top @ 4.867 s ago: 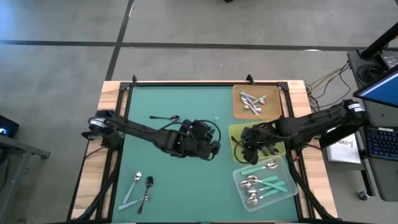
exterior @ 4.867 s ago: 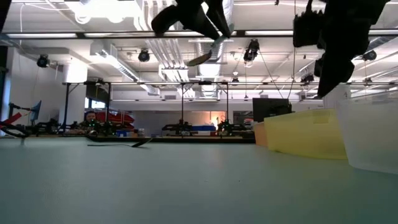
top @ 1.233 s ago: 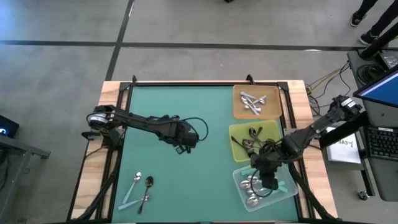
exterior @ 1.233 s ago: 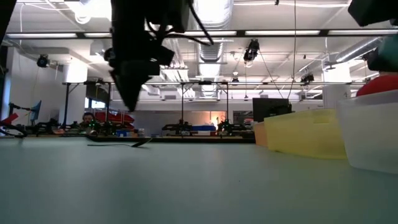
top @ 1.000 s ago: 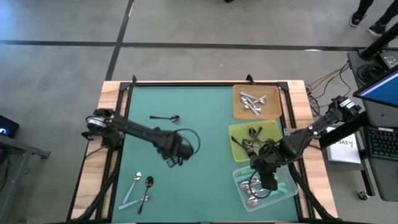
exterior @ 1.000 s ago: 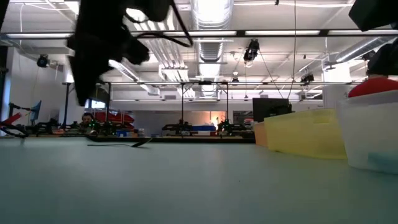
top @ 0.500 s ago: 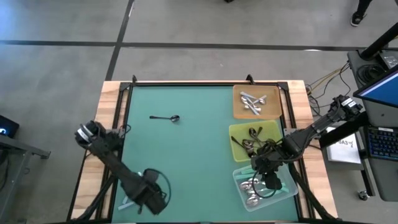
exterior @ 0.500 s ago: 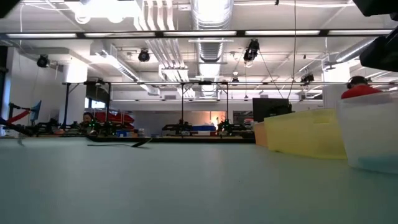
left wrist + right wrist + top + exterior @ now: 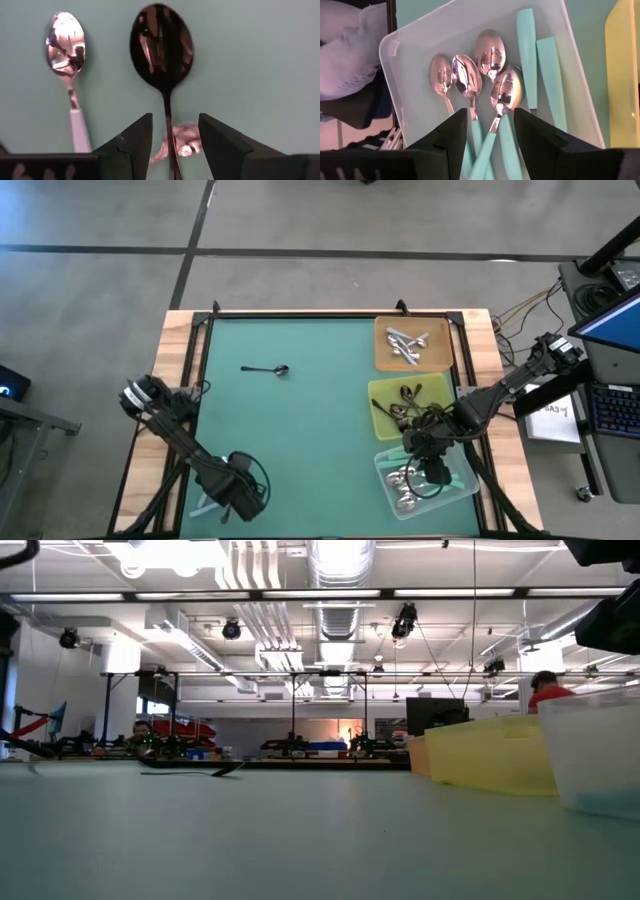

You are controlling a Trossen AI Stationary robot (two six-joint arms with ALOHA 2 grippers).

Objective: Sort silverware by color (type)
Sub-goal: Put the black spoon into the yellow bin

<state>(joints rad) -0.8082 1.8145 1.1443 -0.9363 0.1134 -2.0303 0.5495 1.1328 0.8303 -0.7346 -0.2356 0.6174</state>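
Your next target is the dark spoon (image 9: 162, 47), lying flat on the green mat (image 9: 300, 430) at the front-left corner, just beside a pale blue-handled spoon (image 9: 65, 45). The left gripper (image 9: 170, 145) hangs right over it, fingers spread and straddling the thin handle, holding nothing yet; that alignment suits a pinch on the handle rather than the bowl. Another dark spoon (image 9: 266, 369) waits alone farther back. The right gripper (image 9: 489, 131) hovers over the clear tray (image 9: 395, 47), where the mint-handled spoons (image 9: 500, 95) are already gathered; its fingers are apart and empty, which suggests it has nothing left to drop there.
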